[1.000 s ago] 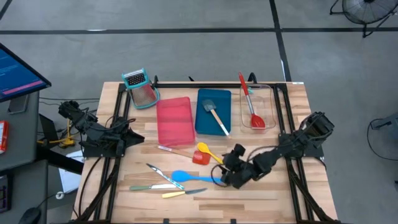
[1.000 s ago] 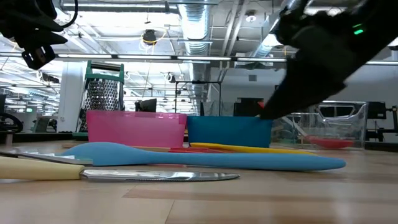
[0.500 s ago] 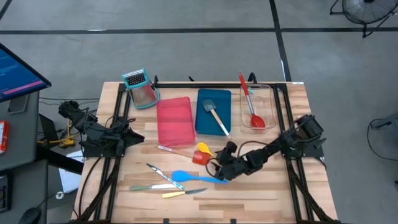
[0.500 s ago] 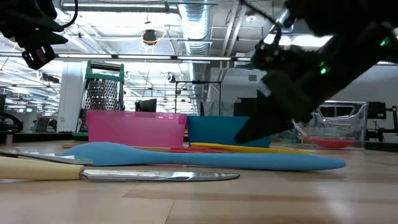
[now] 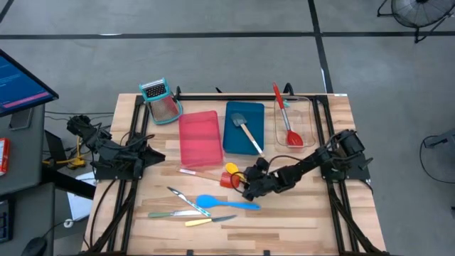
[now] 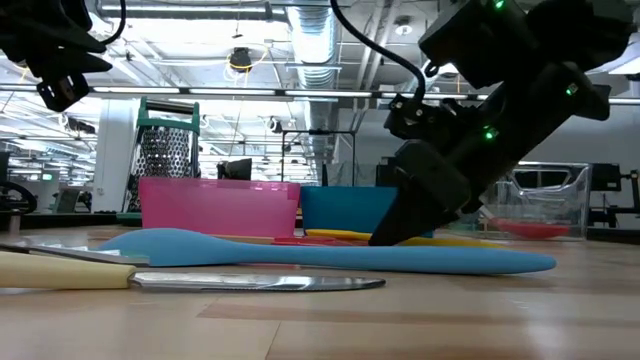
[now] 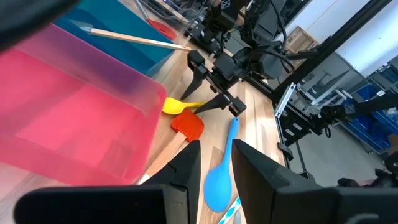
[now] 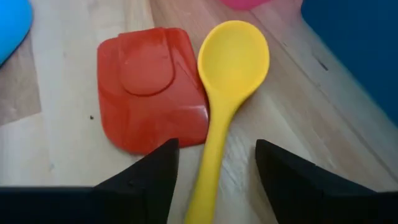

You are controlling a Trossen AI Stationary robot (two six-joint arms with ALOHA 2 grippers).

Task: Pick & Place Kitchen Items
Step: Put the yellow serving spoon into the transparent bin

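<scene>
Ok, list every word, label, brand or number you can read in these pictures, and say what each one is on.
None can be read.
Monitor at the left edge of the high view: lines of on-screen text, too small to read.
Trays, utensils, grater and the table: no visible print or labels.

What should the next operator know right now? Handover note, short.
Right pincer: open, fingers either side of the yellow spoon handle, nothing gripped yet.
Left pincer: parked off the table's left edge, holding nothing.
Done: grey spatula lies in the blue tray; long red spoon lies in the clear tray.
Pink tray holds nothing.
Left on the table: yellow spoon beside the red spatula, blue spoon, and the slim knives near the front edge.
Likely next: close on the yellow spoon, lift and place it.
</scene>
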